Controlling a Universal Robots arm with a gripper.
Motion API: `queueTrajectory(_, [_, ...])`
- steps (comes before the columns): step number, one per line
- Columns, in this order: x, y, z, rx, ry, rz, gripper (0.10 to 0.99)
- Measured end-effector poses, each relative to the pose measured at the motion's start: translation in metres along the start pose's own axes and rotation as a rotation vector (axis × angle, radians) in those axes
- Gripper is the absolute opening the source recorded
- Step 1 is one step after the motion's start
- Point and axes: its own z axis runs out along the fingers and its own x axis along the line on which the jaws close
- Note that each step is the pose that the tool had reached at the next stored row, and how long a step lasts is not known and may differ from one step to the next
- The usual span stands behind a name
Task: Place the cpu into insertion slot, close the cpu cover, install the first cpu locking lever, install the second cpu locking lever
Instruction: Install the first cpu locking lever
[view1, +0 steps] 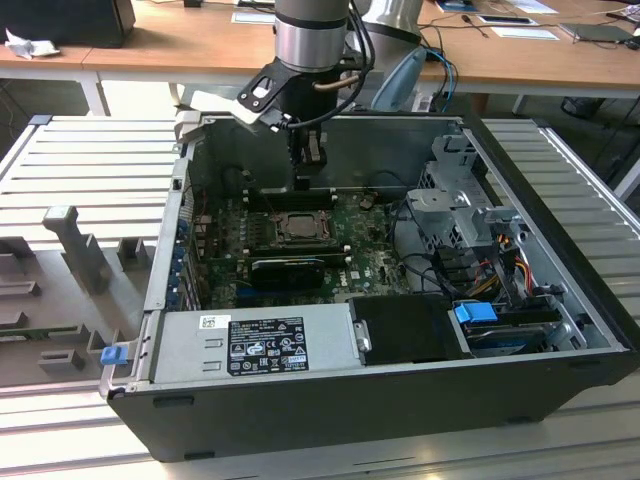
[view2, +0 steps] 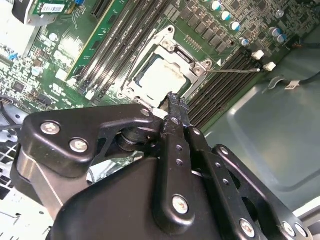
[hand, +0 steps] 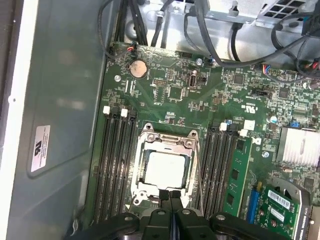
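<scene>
The arm (view1: 312, 35) was a silver-grey cylinder, black cable (view1: 352, 78) alongside. The gripper (view2: 173, 100) was matte black: linked plates, silver screws (view2: 180, 204).

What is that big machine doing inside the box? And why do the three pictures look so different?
The box is a computer case lying open. The machine is a robot arm reaching in from above, and its grasping end is the gripper. One picture comes from a camera standing off to the side. The other two come from cameras riding on the arm's wrist, looking past the gripper at the green motherboard. The pale square chip is the cpu. It lies in the insertion slot, with the silvery cpu cover framing it. The gripper is shut and holds nothing, with its tips by the slot's edge.
</scene>
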Motion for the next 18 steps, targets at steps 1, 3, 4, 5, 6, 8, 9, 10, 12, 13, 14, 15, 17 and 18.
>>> queueTrajectory(1, [0.0, 0.0, 0.0, 0.0, -0.0001, -0.012, 0.106])
queueTrajectory(3, [0.0, 0.0, 0.0, 0.0, -0.0003, -0.023, 0.106])
queueTrajectory(4, [0.0, 0.0, 0.0, 0.0, -0.0003, -0.028, 0.106])
queueTrajectory(5, [0.0, 0.0, 0.0, 0.0, -0.0004, -0.032, 0.106])
queueTrajectory(6, [0.0, 0.0, 0.0, 0.0, -0.0004, -0.036, 0.106])
queueTrajectory(8, [0.0, 0.0, 0.0, 0.0, -0.0005, -0.043, 0.106])
queueTrajectory(9, [0.0, 0.0, 0.0, 0.0, -0.0006, -0.046, 0.106])
queueTrajectory(10, [0.0, 0.0, 0.0, 0.0, -0.0006, -0.05, 0.106])
queueTrajectory(12, [0.0, 0.0, 0.0, 0.0, -0.0007, -0.063, 0.106])
queueTrajectory(13, [0.0, 0.0, 0.0, -0.001, -0.0008, -0.071, 0.106])
queueTrajectory(14, [0.0, 0.0, 0.0, -0.001, -0.0009, -0.075, 0.106])
queueTrajectory(15, [0.0, 0.0, 0.0, -0.001, -0.001, -0.081, 0.106])
queueTrajectory(17, [0.0, 0.0, 0.0, -0.001, -0.0012, -0.093, 0.106])
queueTrajectory(18, [0.0, 0.0, 0.0, -0.001, -0.0012, -0.099, 0.106])
